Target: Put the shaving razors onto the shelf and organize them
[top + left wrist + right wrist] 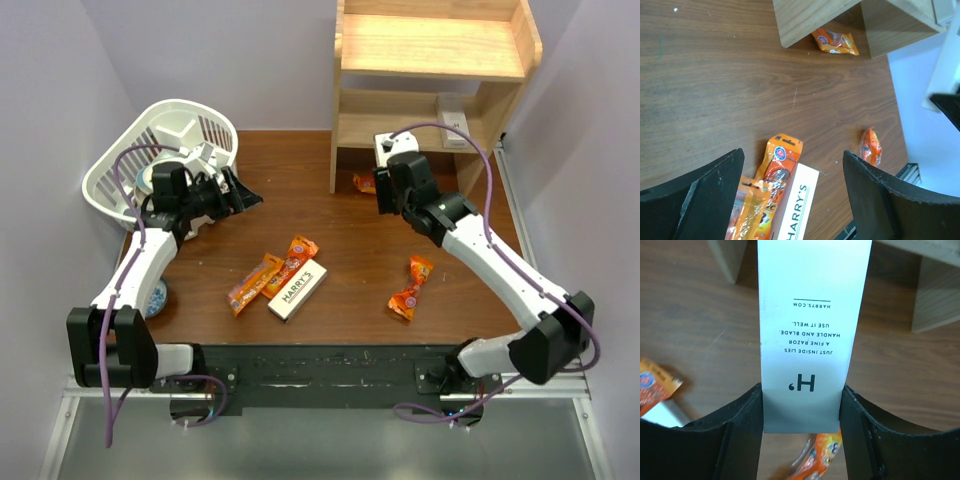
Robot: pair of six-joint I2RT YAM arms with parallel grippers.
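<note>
While the table (350,215) bears the shelf (430,45) far right and one razor box (298,289) mid-table, a second box (812,300), clamped endwise in the right pincer (802,412) just before it, may snag the shelf's edge and twist loose; left pincer (794,160) stands apart, empty.

The worktop (350,240) was dark, smooth wood-grain; the shelf (430,45) pale matt wood. The razor box (810,315) was matt white card, the snack packets (835,41) glossy and crinkled, the basket (215,133) white plastic.
</note>
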